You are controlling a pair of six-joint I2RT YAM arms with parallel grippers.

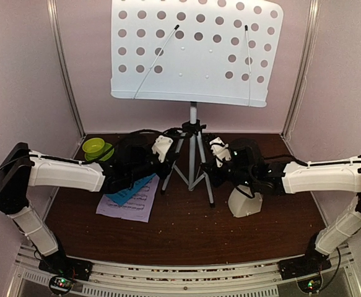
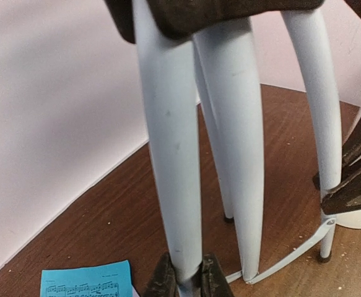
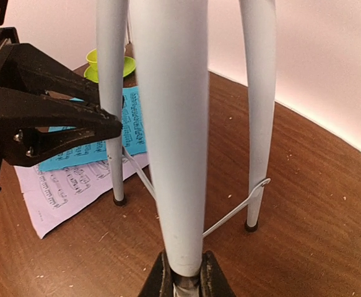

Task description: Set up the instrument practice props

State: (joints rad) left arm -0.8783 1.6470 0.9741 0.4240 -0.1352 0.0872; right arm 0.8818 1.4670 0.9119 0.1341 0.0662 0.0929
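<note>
Closest to both wrist cameras is one pale leg of the tripod (image 2: 168, 154), pinched at the bottom of the frame. The left gripper (image 2: 186, 281) is clamped narrow on one leg and the right gripper (image 3: 186, 277) is clamped narrow on another, with pads touching the tube on both sides.

The counter (image 1: 186, 238) is dark wood with scattered crumbs and pink walls (image 1: 19, 74) around it.

The music stand (image 1: 192, 49) has a white perforated desk, high at back centre and tilted back, with two wire page holders lying against it. Its pole runs down to the tripod, which stands mid-counter. Each wrist view shows two feet resting on the wood; the foot of the leg held by that view's own gripper is hidden.

From above, the left arm (image 1: 69, 173) reaches in to the left leg and the right arm (image 1: 322, 176) to the right leg. The grippers are near each other, with the pole between them.

The lilac page (image 1: 127, 209) lies flat on the counter left of the tripod, partly under the left arm. The cyan page (image 1: 130, 187) is smaller and lies on top of its upper part, half hidden by the arm. Both show printed staves.

The metronome (image 1: 245, 201) is a cream pyramid, upright just right of the tripod and directly below the right wrist. Its top is hidden, and I cannot tell whether the front cover is on.

A lime bowl (image 1: 94, 145) sits on a saucer (image 1: 108, 153) at back left, beyond the pages.
</note>
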